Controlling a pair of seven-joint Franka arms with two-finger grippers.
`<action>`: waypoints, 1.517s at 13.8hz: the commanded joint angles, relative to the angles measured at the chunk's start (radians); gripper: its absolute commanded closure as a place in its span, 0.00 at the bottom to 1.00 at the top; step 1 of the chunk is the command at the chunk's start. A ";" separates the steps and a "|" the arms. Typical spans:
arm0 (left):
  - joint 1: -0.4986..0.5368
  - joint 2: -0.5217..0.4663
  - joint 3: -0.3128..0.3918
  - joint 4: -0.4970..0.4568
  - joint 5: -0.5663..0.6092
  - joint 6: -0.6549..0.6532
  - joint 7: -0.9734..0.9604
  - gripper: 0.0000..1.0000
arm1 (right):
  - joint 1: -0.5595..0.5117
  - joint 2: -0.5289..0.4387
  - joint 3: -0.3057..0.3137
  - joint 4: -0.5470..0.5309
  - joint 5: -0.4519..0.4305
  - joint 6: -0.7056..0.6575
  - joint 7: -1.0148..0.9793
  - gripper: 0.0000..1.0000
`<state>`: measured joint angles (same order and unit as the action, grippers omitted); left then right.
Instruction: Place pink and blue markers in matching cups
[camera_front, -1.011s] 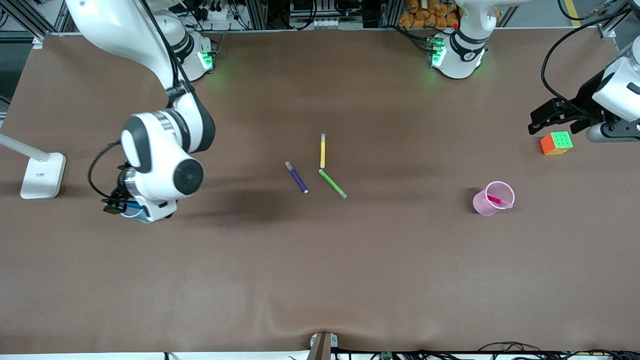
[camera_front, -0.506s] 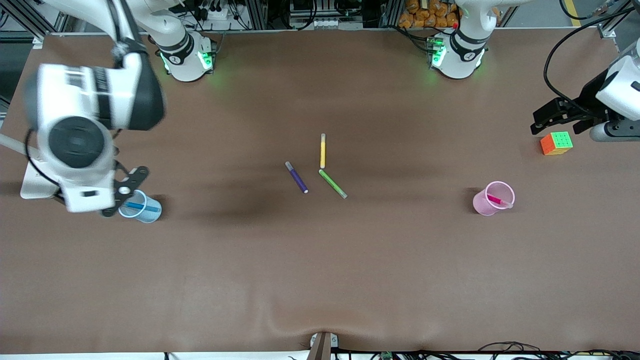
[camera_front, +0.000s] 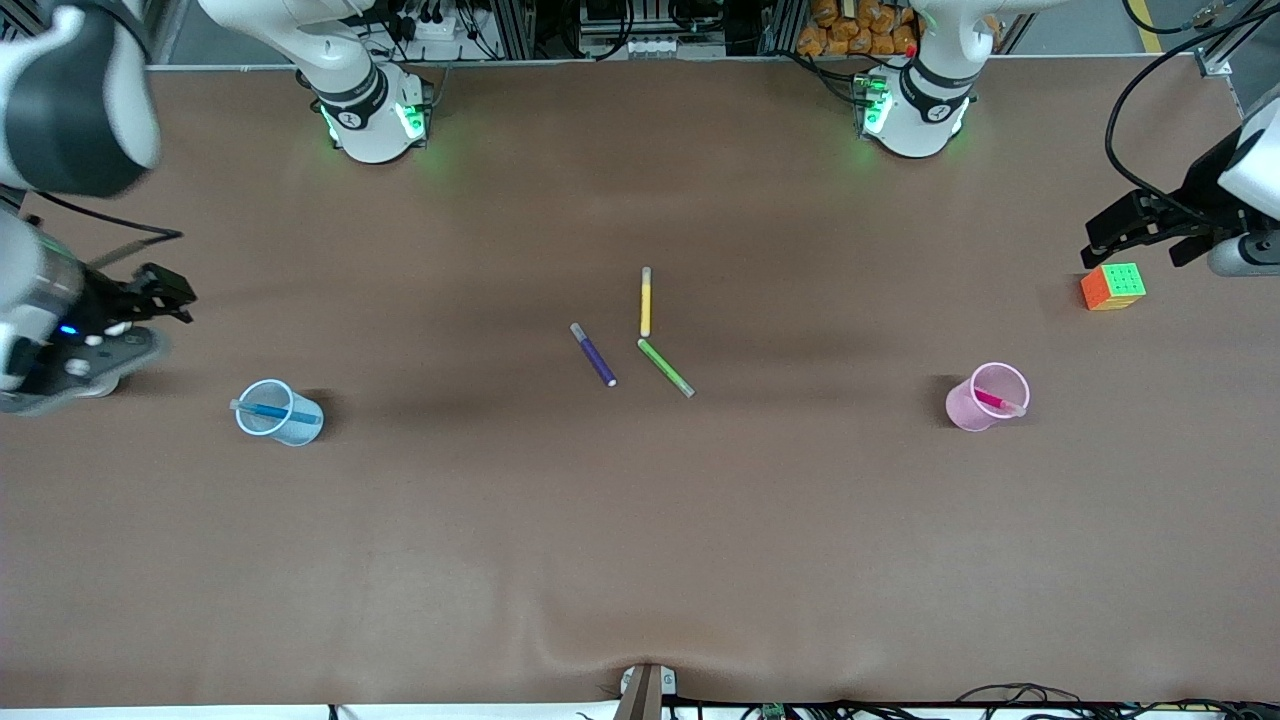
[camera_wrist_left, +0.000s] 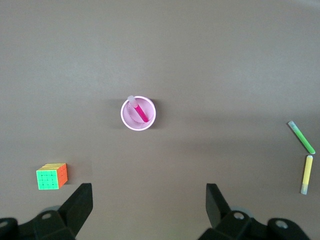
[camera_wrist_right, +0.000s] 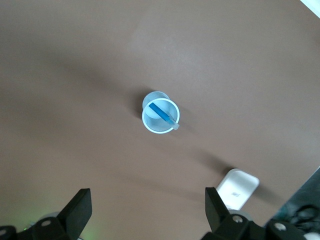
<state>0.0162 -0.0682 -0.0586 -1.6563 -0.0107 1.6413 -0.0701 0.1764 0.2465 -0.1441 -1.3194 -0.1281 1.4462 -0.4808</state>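
Both placements look done: the blue marker (camera_front: 272, 411) leans inside the blue cup (camera_front: 290, 423) toward the right arm's end, and the pink marker (camera_front: 993, 402) sits in the pink cup (camera_front: 968, 410) toward the left arm's end. Farther up, the right gripper (camera_wrist_right: 145, 212) and left gripper (camera_wrist_left: 149, 207) hang released, empty, over the table ends. Nothing seems left.

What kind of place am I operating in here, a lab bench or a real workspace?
Most likely a robotics lab: two arm bases bolted along a brown-covered table, aluminium framing and cabling along the edge by the bases, and staged props, such as the Rubik's-style cube, the blue cup and the pink cup.
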 joint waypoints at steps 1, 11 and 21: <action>-0.044 0.007 0.036 0.021 0.021 -0.011 0.016 0.00 | -0.043 -0.078 0.032 -0.050 0.068 0.000 0.129 0.00; -0.030 0.005 0.032 0.023 0.012 -0.011 0.023 0.00 | -0.253 -0.334 0.213 -0.363 0.129 0.109 0.337 0.00; -0.030 0.007 0.034 0.061 0.015 -0.026 0.018 0.00 | -0.190 -0.342 0.081 -0.365 0.200 0.049 0.330 0.00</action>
<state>-0.0121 -0.0600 -0.0273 -1.6228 -0.0101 1.6362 -0.0681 -0.0371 -0.0708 -0.0502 -1.6675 0.0626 1.4968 -0.1550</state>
